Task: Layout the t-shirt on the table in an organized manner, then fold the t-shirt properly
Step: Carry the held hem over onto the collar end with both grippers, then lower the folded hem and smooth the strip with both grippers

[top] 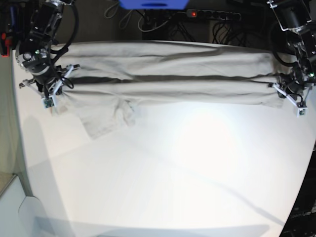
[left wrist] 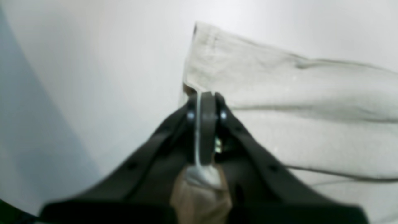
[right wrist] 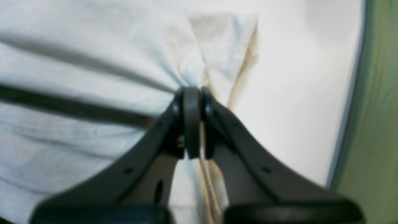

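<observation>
T-shirt (top: 168, 74) stretched taut, long creases, one sleeve drooping.

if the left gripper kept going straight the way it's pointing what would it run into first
Probably the t-shirt itself: the left gripper is shut on its edge, and a flap of cloth lies directly ahead on the table. Depth is unclear.

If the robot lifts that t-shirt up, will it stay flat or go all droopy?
Probably droopy. The t-shirt already sags into long folds between the left gripper and right gripper pinching its ends. One sleeve lies crumpled loose on the table, so it looks soft and light.
</observation>
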